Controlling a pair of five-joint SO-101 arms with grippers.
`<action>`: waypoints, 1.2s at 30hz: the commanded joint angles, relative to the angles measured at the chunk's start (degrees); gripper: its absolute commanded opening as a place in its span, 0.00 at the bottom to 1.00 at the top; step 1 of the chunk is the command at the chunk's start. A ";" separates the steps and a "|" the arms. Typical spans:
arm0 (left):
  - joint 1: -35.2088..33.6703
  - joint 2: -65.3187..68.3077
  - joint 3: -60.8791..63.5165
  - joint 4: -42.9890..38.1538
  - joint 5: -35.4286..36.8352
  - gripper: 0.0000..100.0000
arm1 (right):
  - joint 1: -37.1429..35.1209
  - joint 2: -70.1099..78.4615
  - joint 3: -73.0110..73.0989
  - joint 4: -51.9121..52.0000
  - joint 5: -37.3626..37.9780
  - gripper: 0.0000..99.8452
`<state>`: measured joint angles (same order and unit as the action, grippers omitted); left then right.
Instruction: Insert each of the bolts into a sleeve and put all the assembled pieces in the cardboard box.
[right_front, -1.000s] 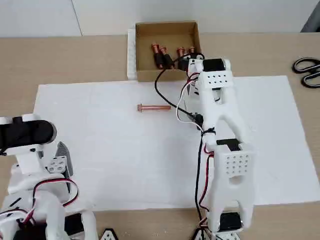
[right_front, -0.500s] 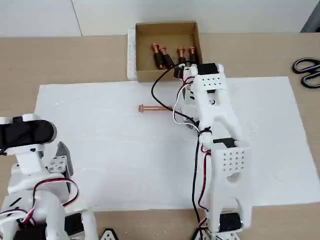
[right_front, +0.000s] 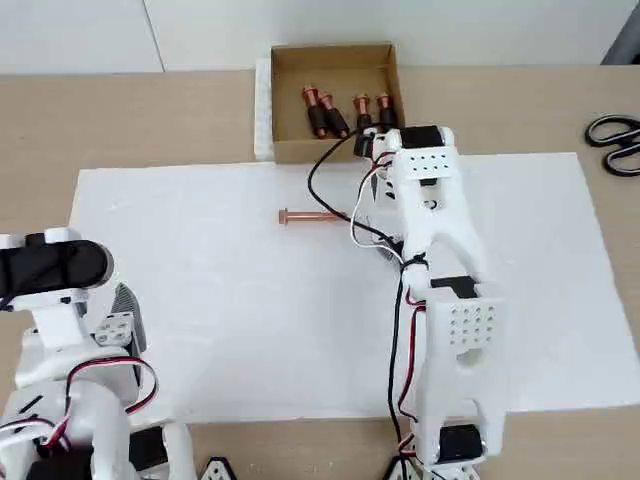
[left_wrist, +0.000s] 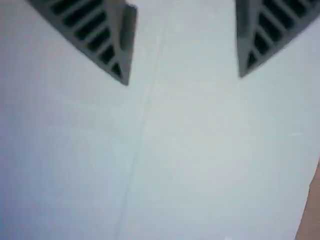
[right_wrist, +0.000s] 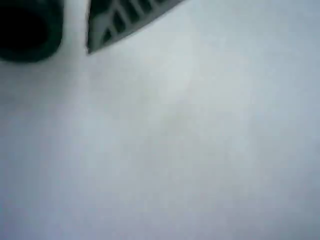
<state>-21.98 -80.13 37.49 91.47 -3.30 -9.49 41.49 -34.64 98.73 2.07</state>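
Sitting in the cardboard box (right_front: 335, 47) are four assembled pieces (right_front: 318, 112); one bare bolt (right_front: 311, 216) waits near it. Left end effector (left_wrist: 182, 55) spread; right end effector (right_wrist: 115, 22), cannot tell.

Copper bolt (right_front: 310, 216) on white sheet (right_front: 220, 290) (brown cardboard box (right_front: 288, 112))

Left pincer (left_wrist: 182, 77) agape, right arm (right_front: 440, 240) outstretched

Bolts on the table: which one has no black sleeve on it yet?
The bare bolt lying alone on the white sheet, outside the cardboard box. The bolts inside the box each wear a black sleeve.
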 joint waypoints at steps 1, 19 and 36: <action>0.09 0.09 -0.13 -1.58 -0.53 0.14 | 0.66 -8.66 1.14 1.01 0.35 0.16; 0.09 0.09 -0.13 -1.58 -0.53 0.14 | 0.40 -9.19 7.03 -1.27 0.44 0.16; 0.09 0.09 -0.13 -1.58 -0.53 0.14 | 0.57 -3.38 6.95 -4.09 1.49 0.16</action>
<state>-21.98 -80.13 37.49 91.47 -3.30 -9.32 38.15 -27.43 95.47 3.12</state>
